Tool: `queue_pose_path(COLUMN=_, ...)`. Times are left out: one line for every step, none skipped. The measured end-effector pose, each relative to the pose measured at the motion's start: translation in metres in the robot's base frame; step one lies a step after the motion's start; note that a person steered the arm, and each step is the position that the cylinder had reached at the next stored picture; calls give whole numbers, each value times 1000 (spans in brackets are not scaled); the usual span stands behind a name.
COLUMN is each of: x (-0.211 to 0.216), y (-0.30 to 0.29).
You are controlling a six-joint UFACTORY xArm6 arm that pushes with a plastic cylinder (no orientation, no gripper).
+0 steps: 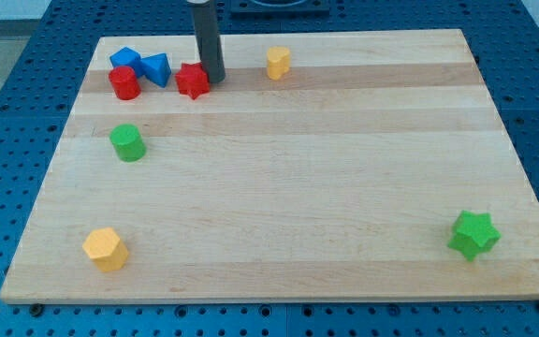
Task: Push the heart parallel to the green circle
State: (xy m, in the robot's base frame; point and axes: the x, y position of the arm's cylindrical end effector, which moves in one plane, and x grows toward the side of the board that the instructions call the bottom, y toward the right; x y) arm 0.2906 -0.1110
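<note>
Down on the surface (279,178) at my tip (215,79): plain rod end, no jaws, nothing held. Set just beside the right side of the red star (193,81); contact cannot be confirmed. Placed to the view's left of the yellow heart (278,63), apart from it.

Edges and open room:
- Yellow heart near the top edge, with bare wood to its right and below it.
- Green circle (127,142) near the left edge, well below the heart's row and far to its left.
- Crowded top-left corner: blue cube (125,59), blue triangle (156,68), red cylinder (124,83) and red star packed close together.
- Yellow hexagon (106,249) near the bottom-left corner.
- Green star (474,234) near the bottom-right corner.
- Wide bare stretch across the centre and the right half.

Count, eight blocks in all:
- Blue: two.
- Red: two.
- Green: two.
- Yellow: two.
</note>
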Motion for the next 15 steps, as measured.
queue_pose_path(x=1, y=-24)
queue_pose_path(x=1, y=-32)
queue_pose_path(x=1, y=-10)
queue_pose_path(x=-6, y=0)
queue_pose_path(x=-14, y=0)
queue_pose_path(x=-60, y=0)
queue_pose_path(x=-87, y=58)
queue_pose_path(x=-87, y=142)
queue_pose_path(x=-87, y=160)
queue_pose_path(x=-75, y=159)
queue_pose_path(x=-64, y=144)
queue_pose_path(x=-63, y=124)
queue_pose_path(x=-50, y=116)
queue_pose_path(x=5, y=110)
queue_pose_path(x=96, y=110)
